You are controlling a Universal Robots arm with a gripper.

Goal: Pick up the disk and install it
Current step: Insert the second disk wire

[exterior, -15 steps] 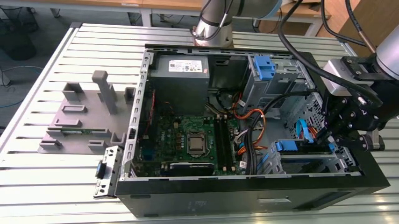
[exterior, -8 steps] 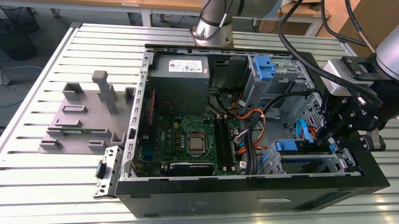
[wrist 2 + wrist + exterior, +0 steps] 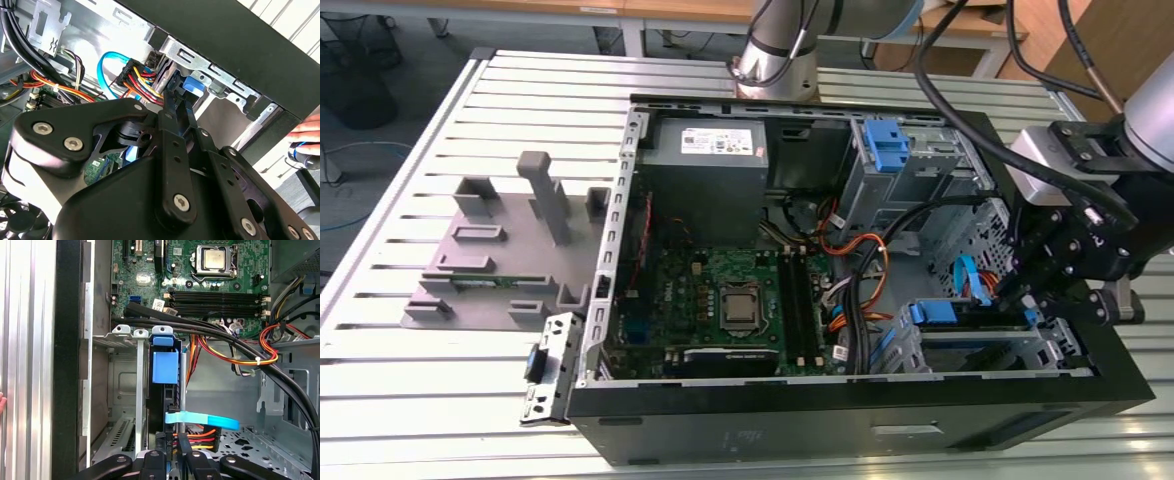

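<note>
Disk [image 3: 165, 367]: seated edge-on in the drive cage [image 3: 122, 390] of the open computer case [image 3: 854, 425]. End effector [image 3: 172, 452]: at the disk's 6 o'clock in the first wrist view, fingers pressed nearly together at its rear edge; grip on it cannot be told.

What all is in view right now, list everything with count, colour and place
Open black computer case: one, on the slatted metal table.
Green motherboard: one, on the case floor.
Grey power-supply box: one, far corner of the case.
Disk in blue plastic carrier rails: one, standing on edge in the metal drive cage.
Bare blue plastic bracket: one, upper bay.
Light-blue flat cable: one, beside the disk's connectors.
Grey fixture block: one, exterior view's left.
Person's fingertips: outside the case.
Black gripper: one, at the disk's end.
</note>
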